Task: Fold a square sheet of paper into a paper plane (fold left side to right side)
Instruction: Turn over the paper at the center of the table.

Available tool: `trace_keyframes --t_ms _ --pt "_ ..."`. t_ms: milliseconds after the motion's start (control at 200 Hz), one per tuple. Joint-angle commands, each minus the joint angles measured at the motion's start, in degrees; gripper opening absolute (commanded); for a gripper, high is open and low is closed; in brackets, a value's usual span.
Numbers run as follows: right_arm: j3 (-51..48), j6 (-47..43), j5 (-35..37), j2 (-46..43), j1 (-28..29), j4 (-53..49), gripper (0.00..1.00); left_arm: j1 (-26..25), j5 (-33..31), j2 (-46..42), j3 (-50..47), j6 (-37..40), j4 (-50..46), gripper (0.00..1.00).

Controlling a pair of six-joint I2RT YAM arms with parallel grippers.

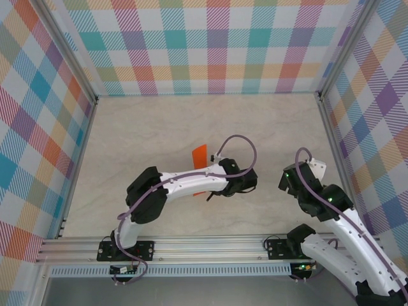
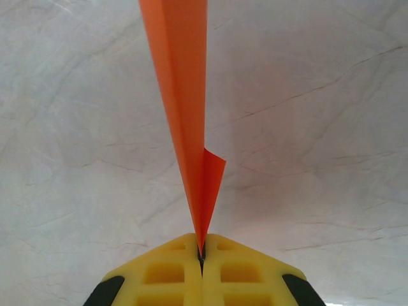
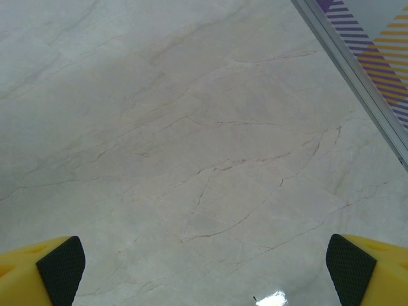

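Left fingers clamped tight on the narrow end of the orange paper plane, which juts out over the tabletop, one small flap loose beside the grip. Right fingers spread wide, holding nothing. Danger: with so thin a pinch the plane may slip, or the folds spring open on release

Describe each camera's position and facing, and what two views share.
Top external: overhead behind the bases, facing down on the table; left arm and right arm show.
Left wrist: faces along the shut left end effector pinching the paper plane.
Right wrist: faces the table past the open right end effector.
Shared: top and left wrist show the paper plane.
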Motion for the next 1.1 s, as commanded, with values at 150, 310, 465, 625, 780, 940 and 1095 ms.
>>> trace_keyframes --t_ms 150,310,465,625,780,940,1095 --pt "2.24 2.18 1.18 -1.58 -0.04 -2.51 1.00 0.18 2.48 12.99 11.95 -0.76 -7.52 0.00" --pt "1.99 1.62 0.30 -0.49 -0.01 -1.49 1.00 0.87 6.05 13.74 11.17 1.11 -3.93 0.01" --pt "2.61 1.05 0.30 0.64 -0.05 -1.78 1.00 1.59 16.72 8.90 7.82 9.06 7.46 0.31" --pt "4.18 -0.80 -1.37 2.05 -0.06 -1.16 1.00 4.69 24.63 -1.08 0.13 12.63 18.19 0.56" --pt "3.42 -8.20 -15.25 3.76 -0.06 9.39 0.99 9.96 30.15 -14.69 -13.75 14.59 30.75 0.74" --pt "0.76 -10.15 -38.24 13.01 0.07 26.72 0.86 17.09 32.72 -30.78 -30.26 15.99 41.38 0.91" --pt "-0.74 -6.24 -54.02 27.38 1.04 45.58 0.71 27.57 43.89 -43.17 -46.26 15.55 53.10 0.97"
